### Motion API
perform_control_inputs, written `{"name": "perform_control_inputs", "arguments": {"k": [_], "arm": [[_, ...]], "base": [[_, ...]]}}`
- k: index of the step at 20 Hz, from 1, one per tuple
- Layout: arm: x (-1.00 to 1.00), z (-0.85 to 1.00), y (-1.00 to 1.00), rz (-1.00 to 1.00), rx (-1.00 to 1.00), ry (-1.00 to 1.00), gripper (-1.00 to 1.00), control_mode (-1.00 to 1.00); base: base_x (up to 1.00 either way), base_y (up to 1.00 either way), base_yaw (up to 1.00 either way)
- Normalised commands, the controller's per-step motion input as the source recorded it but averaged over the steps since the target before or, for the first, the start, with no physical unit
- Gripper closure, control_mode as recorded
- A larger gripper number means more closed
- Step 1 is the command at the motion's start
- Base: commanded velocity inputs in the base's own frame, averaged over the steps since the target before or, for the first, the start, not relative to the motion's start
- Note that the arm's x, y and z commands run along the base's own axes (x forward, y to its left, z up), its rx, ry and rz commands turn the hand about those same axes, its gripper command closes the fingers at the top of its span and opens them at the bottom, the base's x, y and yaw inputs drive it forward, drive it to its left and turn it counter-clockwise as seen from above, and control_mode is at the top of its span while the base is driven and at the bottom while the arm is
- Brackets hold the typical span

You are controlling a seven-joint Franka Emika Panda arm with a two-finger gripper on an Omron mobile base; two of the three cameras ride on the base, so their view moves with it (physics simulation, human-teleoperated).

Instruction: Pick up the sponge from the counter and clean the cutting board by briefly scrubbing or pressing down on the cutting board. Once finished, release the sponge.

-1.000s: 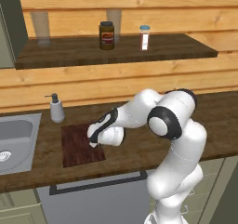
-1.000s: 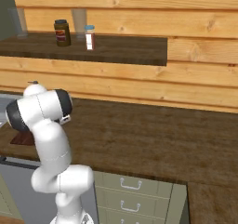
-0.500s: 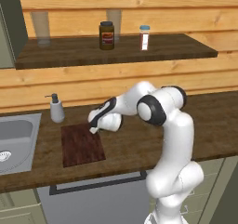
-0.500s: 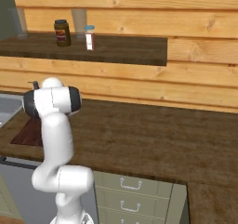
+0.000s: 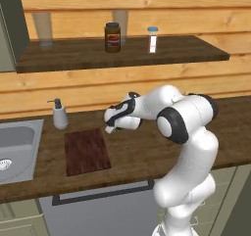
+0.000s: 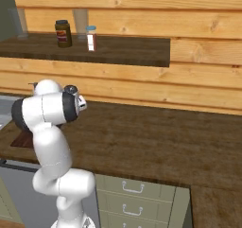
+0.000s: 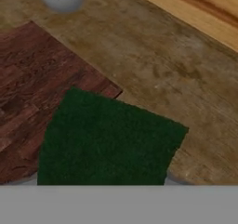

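Sponge (image 7: 109, 141) in hand (image 5: 112, 129), over counter just right of cutting board (image 7: 32, 88).

- Sponge (image 7: 109, 141): dark green top, rough and fuzzy, matt.
- Cutting board (image 5: 86, 151): dark reddish wood, fine grain lines.
- Counter (image 7: 167, 65): brown wood-grain, smooth.
- Sink (image 5: 17, 147): grey steel, dull sheen.

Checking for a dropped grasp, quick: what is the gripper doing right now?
Gripper: shut on the dark green rectangular sponge, raised above the counter.
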Motion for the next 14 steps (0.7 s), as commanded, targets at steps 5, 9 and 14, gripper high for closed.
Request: {"name": "perform_control_inputs", "arguments": {"k": [5, 9, 14], "arm": [[-0.16, -0.16, -0.45, 0.0, -0.04, 0.06, -1.0, -1.0], [-0.02, -0.58, 0.0, 0.0, 0.04, 0.08, -1.0, -1.0], [-0.18, 0.02, 0.0, 0.05, 0.03, 0.03, -1.0, -1.0]], "base": [[0.0, 0.0, 0.0], [0.0, 0.0, 0.0], [0.0, 0.0, 0.0]]}}
